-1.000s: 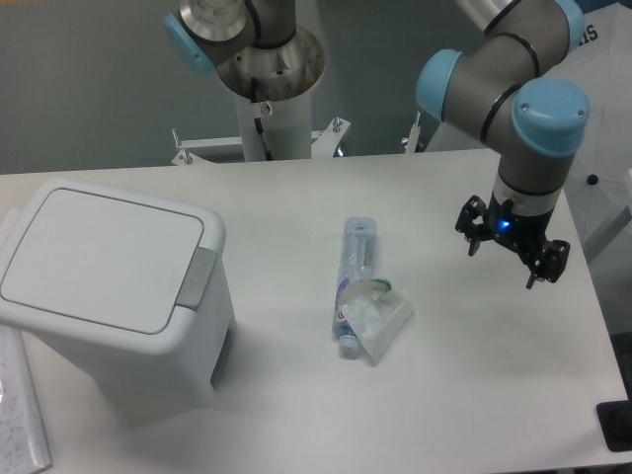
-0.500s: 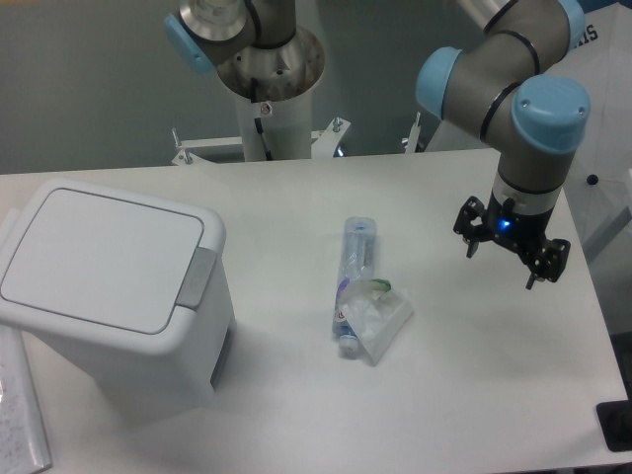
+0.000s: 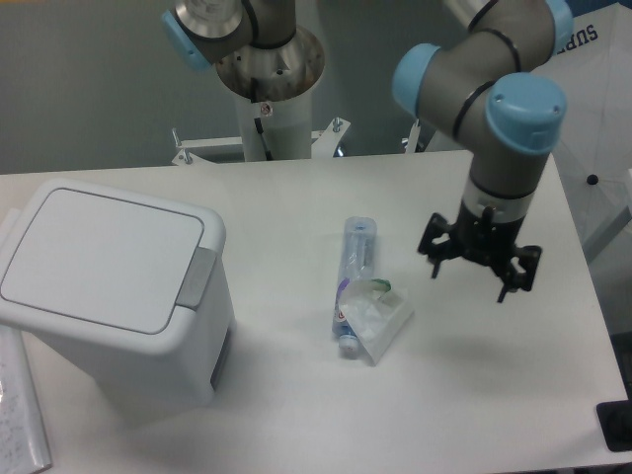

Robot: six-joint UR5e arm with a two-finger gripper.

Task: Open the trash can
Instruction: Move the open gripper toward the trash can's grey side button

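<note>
The trash can (image 3: pixel 109 296) is a boxy white bin at the left of the table, its flat white lid (image 3: pixel 97 257) lying shut and a grey push tab (image 3: pixel 198 277) on the right rim. My gripper (image 3: pixel 468 282) hangs over the table's right half, well to the right of the bin, its black fingers (image 3: pixel 433 265) spread apart with nothing between them.
A clear plastic bottle (image 3: pixel 356 255) and a crumpled clear wrapper (image 3: pixel 376 318) lie in the middle of the table, between the bin and the gripper. A flat white item (image 3: pixel 20 413) lies at the front left edge. A dark object (image 3: pixel 616 427) sits at the front right corner.
The arm has swung the gripper left and slightly down, toward the bottle and wrapper. The bin and its lid have not moved.
</note>
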